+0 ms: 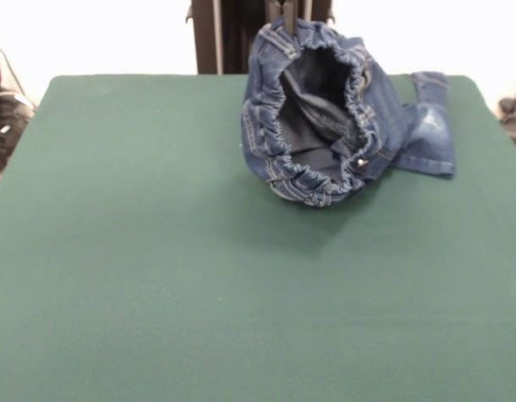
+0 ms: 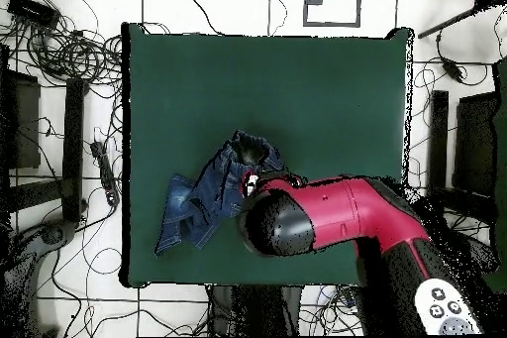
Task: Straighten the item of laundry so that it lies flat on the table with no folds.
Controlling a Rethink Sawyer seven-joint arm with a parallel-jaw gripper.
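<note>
Crumpled jeans [image 2: 203, 200] near the green counter's [image 2: 297, 86] edge, partly covered by the red and black arm [image 2: 327, 217] reaching across from one side.

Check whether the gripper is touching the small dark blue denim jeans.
Touching. In the front view the gripper meets the jeans' raised waistband at the top edge, holding it up; the fingers' grip itself is hidden.

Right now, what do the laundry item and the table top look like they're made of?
The laundry item looks like dark blue denim with faded whitish patches, light contrast stitching, a gathered, seemingly elastic waistband and a small metallic-looking button. The table top looks like matte dark green felt-like fabric, without shine.
</note>
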